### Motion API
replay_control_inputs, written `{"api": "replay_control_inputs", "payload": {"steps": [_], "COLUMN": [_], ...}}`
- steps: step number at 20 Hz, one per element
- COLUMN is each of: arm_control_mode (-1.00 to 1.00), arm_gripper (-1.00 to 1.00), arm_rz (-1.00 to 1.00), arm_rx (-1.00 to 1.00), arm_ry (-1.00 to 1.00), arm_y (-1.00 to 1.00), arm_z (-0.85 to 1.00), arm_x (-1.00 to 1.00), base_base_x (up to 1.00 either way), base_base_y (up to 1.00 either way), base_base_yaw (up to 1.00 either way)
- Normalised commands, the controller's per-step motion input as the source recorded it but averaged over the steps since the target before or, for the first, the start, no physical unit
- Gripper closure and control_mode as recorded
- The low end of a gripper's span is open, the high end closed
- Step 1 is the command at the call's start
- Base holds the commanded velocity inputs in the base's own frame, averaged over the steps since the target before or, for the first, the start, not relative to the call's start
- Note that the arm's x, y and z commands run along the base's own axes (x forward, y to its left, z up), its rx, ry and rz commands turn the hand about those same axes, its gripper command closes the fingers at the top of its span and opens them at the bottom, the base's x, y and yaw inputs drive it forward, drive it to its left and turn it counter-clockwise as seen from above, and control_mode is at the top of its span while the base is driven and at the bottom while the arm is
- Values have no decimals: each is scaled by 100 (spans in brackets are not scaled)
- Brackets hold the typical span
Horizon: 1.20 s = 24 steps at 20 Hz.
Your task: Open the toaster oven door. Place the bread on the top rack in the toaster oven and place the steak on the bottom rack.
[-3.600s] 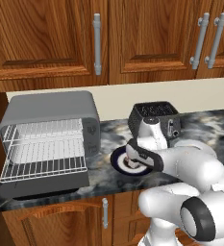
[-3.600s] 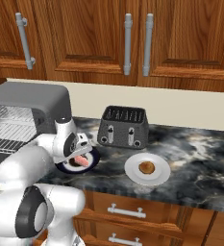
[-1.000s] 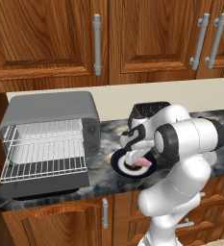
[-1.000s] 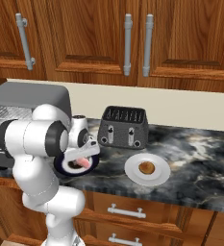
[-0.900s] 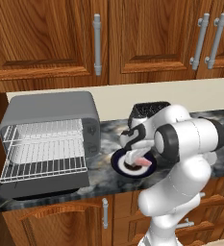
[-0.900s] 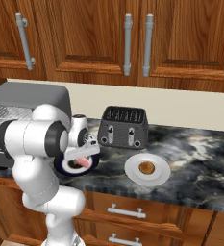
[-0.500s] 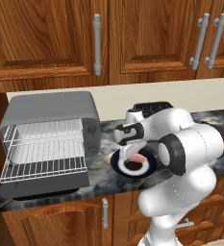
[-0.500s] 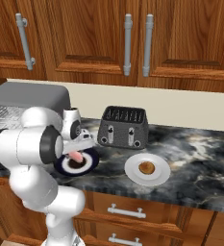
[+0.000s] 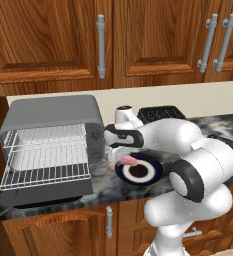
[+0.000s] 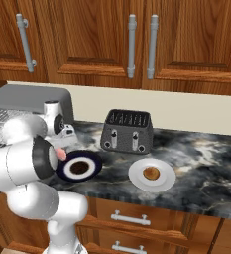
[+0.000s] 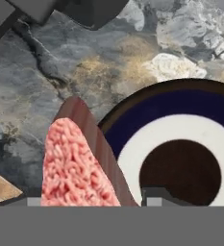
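The gripper (image 9: 127, 159) holds the steak (image 9: 129, 161) lifted just above the dark plate (image 9: 147, 173), beside the open oven (image 9: 50, 145). Carry it level and low to the bottom rack (image 9: 45, 175); the grip looks partial.

You see the light-grey rounded toaster oven (image 9: 53, 120) at the counter's left end, its front open, with the upper white wire rack (image 9: 45, 139) and the lower white wire rack (image 9: 45, 172) bare. The pink-red raw steak slab (image 9: 128, 161) sits raised at the gripper (image 9: 123, 159), over the dark-blue plate's left edge. The small golden-brown round bread (image 10: 151, 173) lies centred on its white plate.
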Motion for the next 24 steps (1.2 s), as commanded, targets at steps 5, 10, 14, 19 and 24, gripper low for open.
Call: {"api": "replay_control_inputs", "payload": {"steps": [5,10,14,19,24], "arm_control_mode": [-100,-100,-100,-100,-100], "arm_gripper": [100,100,100,100,100], "arm_rz": [0,2,4,5,4], "arm_rx": [0,1,0,0,0], "arm_ry": [0,1,0,0,0], "arm_y": [99,100,100,100,97], "arm_z": [25,3,0,0,8], "arm_x": [0,4,24,50,21], "base_base_x": [0,0,0,0,0], "base_base_y": [0,0,0,0,0], "base_base_yaw": [0,0,0,0,0]}}
